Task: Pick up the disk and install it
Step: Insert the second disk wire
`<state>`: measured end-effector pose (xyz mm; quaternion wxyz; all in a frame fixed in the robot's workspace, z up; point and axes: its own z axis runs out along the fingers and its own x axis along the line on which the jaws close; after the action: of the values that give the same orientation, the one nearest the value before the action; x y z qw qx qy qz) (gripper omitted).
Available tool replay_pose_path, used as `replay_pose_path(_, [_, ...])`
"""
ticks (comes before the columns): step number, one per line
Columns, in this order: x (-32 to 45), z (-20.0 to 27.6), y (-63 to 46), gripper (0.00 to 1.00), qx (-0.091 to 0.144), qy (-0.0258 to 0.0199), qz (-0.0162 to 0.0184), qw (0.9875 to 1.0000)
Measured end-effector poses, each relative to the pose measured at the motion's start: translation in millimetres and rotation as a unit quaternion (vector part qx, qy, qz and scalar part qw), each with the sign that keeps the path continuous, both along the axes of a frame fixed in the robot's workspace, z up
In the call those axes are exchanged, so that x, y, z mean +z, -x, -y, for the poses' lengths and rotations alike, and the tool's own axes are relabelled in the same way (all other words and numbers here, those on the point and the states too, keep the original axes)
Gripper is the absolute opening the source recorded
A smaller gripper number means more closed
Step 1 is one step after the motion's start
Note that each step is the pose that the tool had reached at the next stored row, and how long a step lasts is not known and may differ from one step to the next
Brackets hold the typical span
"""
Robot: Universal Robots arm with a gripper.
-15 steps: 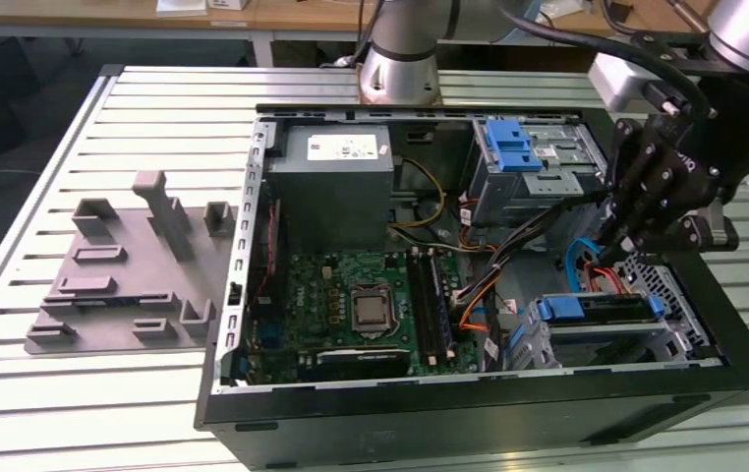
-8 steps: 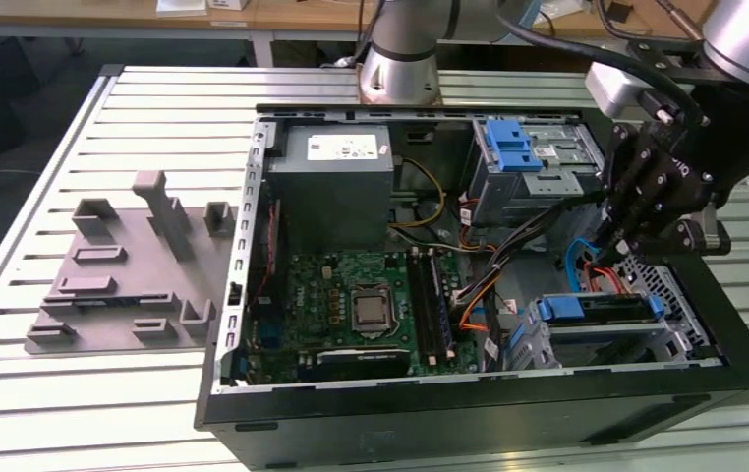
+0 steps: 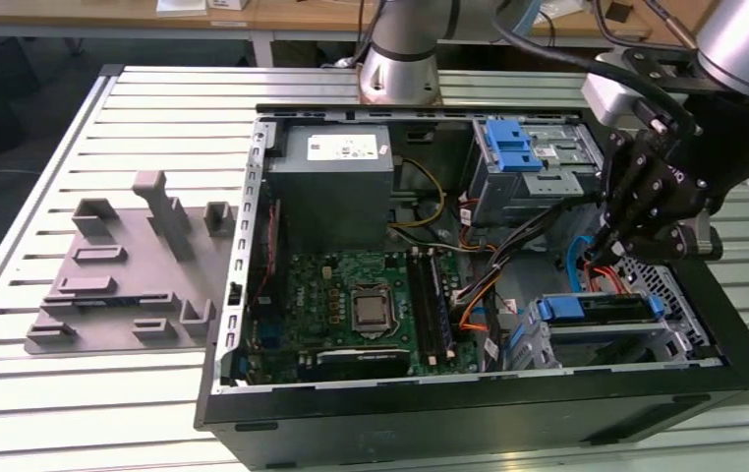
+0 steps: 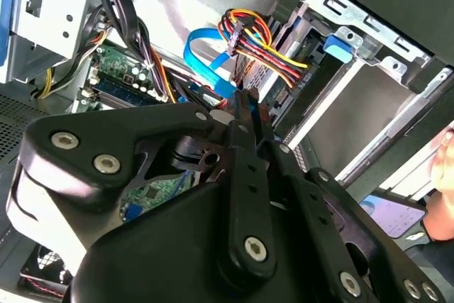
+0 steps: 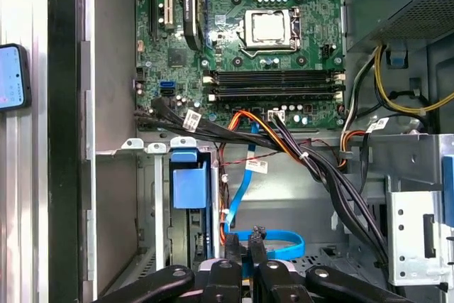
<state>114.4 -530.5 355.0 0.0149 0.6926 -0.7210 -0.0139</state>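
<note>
The black robot gripper (image 3: 648, 241) hangs almost straight down over the open black computer case (image 3: 480, 413) on the ribbed metal bench (image 3: 73, 413), its fingers (image 5: 253, 250) nearly pinched together, holding nothing, just above blue flat cables (image 5: 273, 238). The silver-grey disk in its blue plastic carrier (image 3: 598, 310) apparently sits in the bay at the case's corner, just below the gripper.

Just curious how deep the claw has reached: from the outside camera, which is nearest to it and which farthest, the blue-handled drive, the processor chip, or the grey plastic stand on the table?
1. Blue-handled drive, just below the claw.
2. Processor chip, mid-case.
3. Grey plastic stand, outside the case, on the exterior view's left.
</note>
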Motion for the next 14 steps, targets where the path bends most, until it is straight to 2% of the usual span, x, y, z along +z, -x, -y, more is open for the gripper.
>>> replay_pose_path(3, [-0.5, 0.6, 0.0, 0.16, 0.000, -0.0003, 0.0000, 1.0000])
replay_pose_path(6, [-2.3, 4.0, 0.4, 0.16, 0.004, -0.0005, 0.0016, 1.0000])
replay_pose_path(14, [-9.3, 9.1, 1.4, 0.16, 0.027, -0.0005, 0.0047, 0.9996])
